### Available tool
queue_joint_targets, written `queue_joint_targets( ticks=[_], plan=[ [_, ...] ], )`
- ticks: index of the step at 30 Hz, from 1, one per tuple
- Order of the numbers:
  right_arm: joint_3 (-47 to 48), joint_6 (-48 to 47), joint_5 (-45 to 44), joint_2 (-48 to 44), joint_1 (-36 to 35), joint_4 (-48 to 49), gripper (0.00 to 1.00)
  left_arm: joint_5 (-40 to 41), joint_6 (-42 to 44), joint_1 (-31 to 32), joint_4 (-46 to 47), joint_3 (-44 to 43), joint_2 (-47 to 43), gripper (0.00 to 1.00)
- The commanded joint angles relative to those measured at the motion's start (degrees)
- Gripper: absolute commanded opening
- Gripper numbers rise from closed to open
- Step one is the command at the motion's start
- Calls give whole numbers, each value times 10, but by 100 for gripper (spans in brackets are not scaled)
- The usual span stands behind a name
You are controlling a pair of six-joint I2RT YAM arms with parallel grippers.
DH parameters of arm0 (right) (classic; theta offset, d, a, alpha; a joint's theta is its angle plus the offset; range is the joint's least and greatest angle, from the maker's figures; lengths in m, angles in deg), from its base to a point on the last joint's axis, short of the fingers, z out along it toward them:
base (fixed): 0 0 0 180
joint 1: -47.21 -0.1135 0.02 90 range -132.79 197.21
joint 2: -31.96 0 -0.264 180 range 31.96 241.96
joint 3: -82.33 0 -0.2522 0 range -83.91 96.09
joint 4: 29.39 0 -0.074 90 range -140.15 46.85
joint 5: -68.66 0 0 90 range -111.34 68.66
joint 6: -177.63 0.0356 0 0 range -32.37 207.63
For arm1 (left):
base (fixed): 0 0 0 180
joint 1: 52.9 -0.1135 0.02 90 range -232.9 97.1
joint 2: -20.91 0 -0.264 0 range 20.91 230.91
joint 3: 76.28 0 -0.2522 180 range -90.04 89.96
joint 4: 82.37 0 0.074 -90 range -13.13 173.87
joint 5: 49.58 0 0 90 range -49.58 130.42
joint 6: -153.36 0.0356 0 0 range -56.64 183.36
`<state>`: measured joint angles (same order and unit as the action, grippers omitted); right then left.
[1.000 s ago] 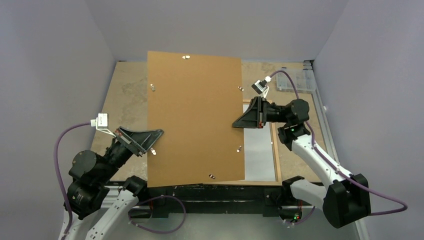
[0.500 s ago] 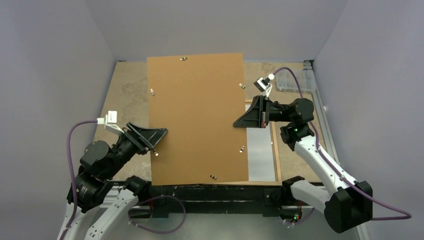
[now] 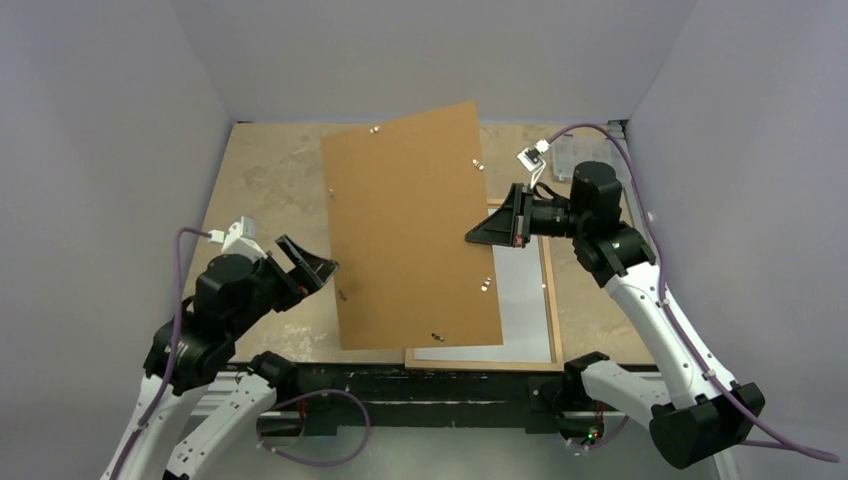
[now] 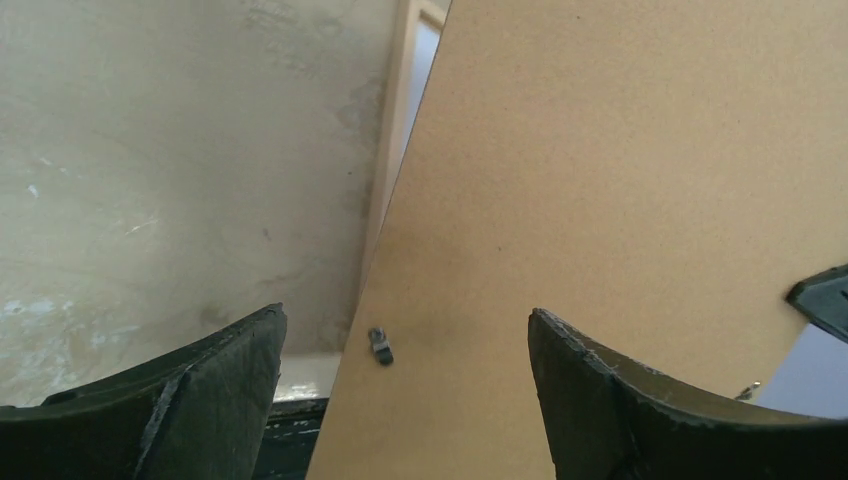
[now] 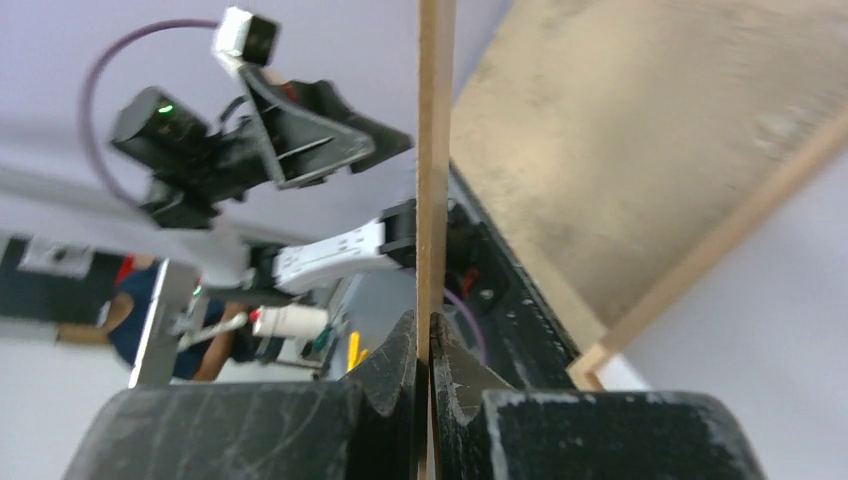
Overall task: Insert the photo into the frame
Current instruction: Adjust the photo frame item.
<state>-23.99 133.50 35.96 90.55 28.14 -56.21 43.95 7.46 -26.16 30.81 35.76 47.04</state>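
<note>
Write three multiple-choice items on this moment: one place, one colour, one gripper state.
1. Where on the table does the frame lie?
A. far left corner
B. far middle
C. near right, partly hidden below the raised backing board

2. What colour is the backing board?
A. white
B. brown
C. blue

3. How is the left gripper?
A. open, holding nothing
B. shut on the backing board
C. out of view

Answers:
1 C: its wood strips show at the near right in the top view.
2 B: its face is plain brown.
3 A: the left wrist view shows its fingers spread wide, while the right gripper pinches the backing board's edge.
</note>
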Motion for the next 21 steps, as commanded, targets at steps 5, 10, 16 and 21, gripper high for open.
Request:
queue_joint_targets(
  ticks=[5,10,16,21],
  plan=[
    [73,-181,-272,2,9,-267,0,-29,36,5,12,23,142,88],
    [112,-217,-376,-7,25,-334,0,-29,25,41,97,62,212,87],
    [136,-211,-413,-33,45,-347,0,-39,14,98,208,69,373,83],
    [166,-199,-414,-49,49,-356,0,-55,9,137,276,42,494,80]
  ],
)
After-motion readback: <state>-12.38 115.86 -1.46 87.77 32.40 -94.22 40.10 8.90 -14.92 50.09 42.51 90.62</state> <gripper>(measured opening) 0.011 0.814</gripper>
